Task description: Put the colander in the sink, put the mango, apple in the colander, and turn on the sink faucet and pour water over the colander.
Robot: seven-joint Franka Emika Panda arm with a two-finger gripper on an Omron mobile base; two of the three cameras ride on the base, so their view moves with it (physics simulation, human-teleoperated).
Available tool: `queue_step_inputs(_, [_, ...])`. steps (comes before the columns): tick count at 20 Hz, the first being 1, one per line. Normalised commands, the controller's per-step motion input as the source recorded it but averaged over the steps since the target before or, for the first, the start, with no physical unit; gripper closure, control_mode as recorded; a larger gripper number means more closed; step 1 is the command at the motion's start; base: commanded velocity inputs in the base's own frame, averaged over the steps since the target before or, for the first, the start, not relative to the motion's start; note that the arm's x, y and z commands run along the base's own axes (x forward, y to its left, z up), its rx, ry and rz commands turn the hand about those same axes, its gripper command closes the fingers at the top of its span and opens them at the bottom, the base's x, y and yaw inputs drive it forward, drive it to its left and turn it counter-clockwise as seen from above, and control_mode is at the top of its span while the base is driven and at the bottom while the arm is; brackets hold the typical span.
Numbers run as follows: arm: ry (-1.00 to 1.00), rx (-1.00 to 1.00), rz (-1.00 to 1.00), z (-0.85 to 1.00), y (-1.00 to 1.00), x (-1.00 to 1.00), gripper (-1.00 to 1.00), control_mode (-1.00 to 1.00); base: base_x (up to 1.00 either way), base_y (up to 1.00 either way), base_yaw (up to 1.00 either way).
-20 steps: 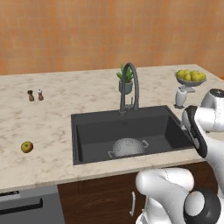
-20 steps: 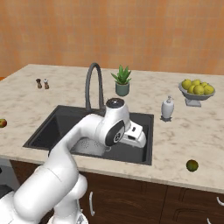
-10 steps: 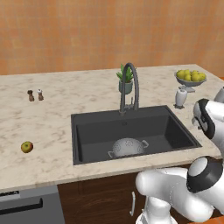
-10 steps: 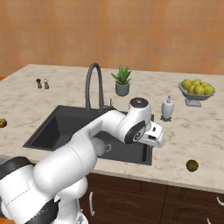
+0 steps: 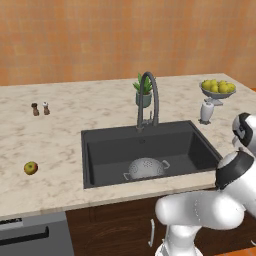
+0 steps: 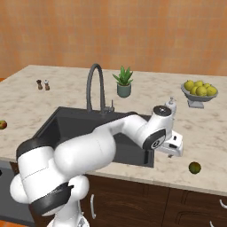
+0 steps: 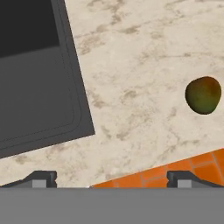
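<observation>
The colander (image 5: 146, 167) sat on the floor of the sink (image 5: 190, 145), toward its front wall, below the sink faucet (image 5: 149, 100). The mango (image 6: 194, 167) lay on the worktop (image 6: 208, 133) near its front edge, right of the sink. The apple (image 5: 31, 168) rested near the worktop's front edge, well left of the sink. The gripper (image 6: 176, 148) hovered over the worktop just beyond the sink's front right corner, fingers (image 7: 41, 178) spread wide and holding nothing.
</observation>
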Motion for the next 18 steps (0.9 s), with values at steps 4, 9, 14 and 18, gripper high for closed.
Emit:
queue_step_inputs(4, [0.03, 0.0, 0.0, -0.15, -0.57, 0.05, -1.0, -1.0, 0.0, 0.0, 0.0])
queue_step_inputs(9, [0.02, 0.0, 0.0, -0.14, -0.55, 0.05, -1.0, -1.0, 0.0, 0.0, 0.0])
queue_step_inputs(14, [0.02, 0.0, 0.0, -0.14, -0.53, 0.08, -1.0, -1.0, 0.0, 0.0, 0.0])
queue_step_inputs(18, [0.02, 0.0, 0.0, -0.09, -0.48, 0.16, -1.0, -1.0, 0.0, 0.0, 0.0])
